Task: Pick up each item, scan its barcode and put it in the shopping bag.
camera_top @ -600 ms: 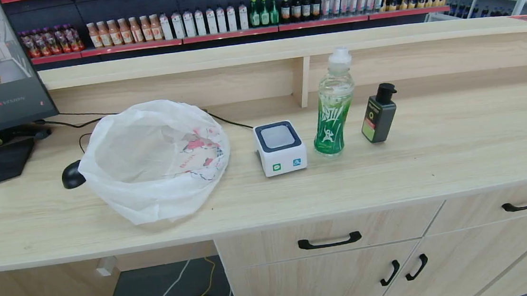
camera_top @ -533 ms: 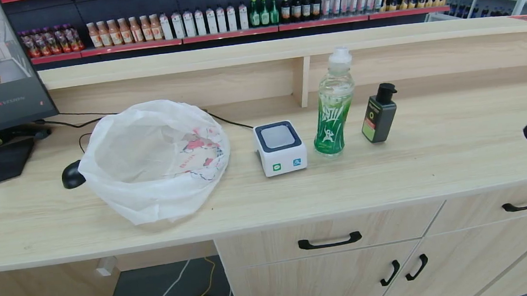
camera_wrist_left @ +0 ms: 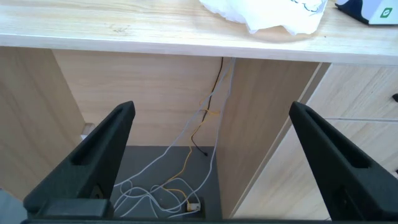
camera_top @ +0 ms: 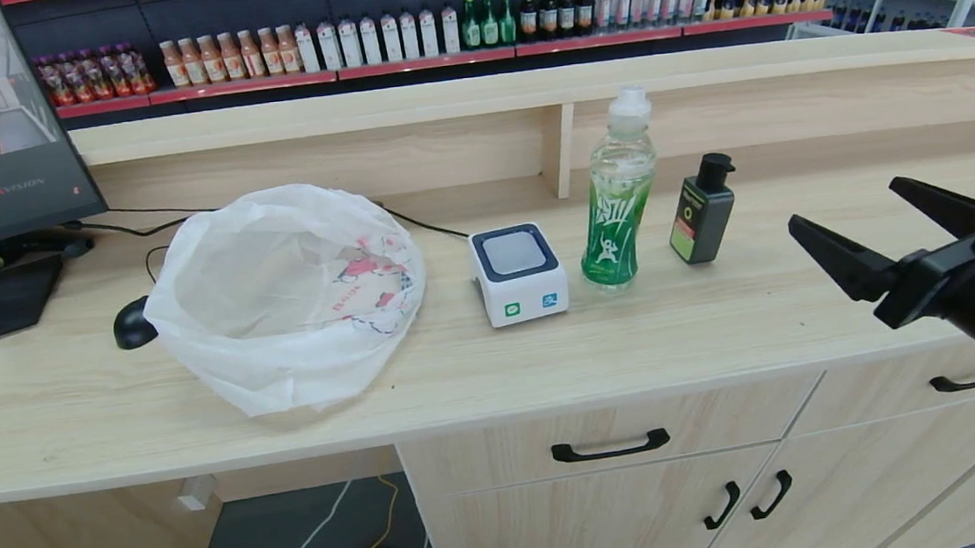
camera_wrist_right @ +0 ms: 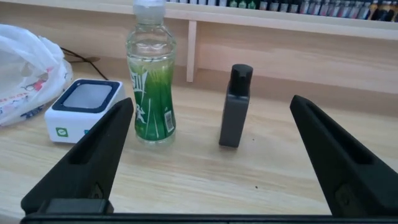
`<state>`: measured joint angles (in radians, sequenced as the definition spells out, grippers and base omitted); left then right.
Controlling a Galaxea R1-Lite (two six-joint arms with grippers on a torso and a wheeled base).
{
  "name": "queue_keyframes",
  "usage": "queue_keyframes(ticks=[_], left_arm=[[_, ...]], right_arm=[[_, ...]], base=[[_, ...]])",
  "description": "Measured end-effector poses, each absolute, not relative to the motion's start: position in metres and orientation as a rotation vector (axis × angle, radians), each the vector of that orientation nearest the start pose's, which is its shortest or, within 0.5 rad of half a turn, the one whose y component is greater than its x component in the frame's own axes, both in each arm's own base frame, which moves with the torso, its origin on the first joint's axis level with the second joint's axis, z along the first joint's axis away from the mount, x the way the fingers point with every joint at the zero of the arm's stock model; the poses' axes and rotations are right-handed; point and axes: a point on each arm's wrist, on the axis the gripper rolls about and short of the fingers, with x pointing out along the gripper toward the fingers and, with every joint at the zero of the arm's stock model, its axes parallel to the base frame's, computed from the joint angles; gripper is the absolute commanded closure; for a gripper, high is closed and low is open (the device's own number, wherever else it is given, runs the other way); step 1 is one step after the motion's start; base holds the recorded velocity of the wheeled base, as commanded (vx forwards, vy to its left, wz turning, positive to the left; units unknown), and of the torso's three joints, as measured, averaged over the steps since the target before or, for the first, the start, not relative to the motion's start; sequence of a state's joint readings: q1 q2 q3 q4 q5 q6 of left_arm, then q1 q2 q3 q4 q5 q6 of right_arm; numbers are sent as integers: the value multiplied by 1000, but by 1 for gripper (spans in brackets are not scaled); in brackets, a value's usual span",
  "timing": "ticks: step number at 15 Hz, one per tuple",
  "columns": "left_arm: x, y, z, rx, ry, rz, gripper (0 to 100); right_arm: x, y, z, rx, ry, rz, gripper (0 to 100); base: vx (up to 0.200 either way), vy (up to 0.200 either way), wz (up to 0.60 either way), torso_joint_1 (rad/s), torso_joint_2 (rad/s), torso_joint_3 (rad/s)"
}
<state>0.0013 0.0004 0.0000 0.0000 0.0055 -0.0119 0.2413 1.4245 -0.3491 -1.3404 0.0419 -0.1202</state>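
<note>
Hovering with jaws spread, the right gripper [camera_top: 843, 206] faces the upright dark bottle [camera_top: 701, 211], probably nearer than the green bottle [camera_top: 619, 209] beside it.

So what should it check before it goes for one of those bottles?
1. Right pincer open: ok.
2. Path to the dark pump bottle free: ok.
3. Green bottle stands apart from it: ok.
4. Scanner window uncovered: ok.
5. Shopping bag mouth open: ok.
6. Where the pump bottle's barcode sits: cannot tell.
</note>
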Motion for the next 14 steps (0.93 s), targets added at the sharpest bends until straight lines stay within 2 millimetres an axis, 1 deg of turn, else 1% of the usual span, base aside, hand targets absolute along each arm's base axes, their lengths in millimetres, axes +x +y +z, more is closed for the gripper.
queue_keyframes(ticks=[4, 8, 11, 14], left_arm=[[-23, 0, 75, -11, 0, 7, 0], [-23, 0, 75, -12, 0, 7, 0], [-23, 0, 75, -12, 0, 7, 0], [-23, 0, 75, -12, 0, 7, 0]], right_arm=[[228, 57, 193, -96, -245, 224, 0], [260, 71, 190, -80, -244, 218, 0], [292, 87, 194, -60, -280, 204, 0], [302, 96, 189, -57, -280, 221, 0]], base=[[0, 0, 0, 0, 0, 0], [0, 0, 0, 0, 0, 0], [0, 0, 0, 0, 0, 0], [0, 0, 0, 0, 0, 0]])
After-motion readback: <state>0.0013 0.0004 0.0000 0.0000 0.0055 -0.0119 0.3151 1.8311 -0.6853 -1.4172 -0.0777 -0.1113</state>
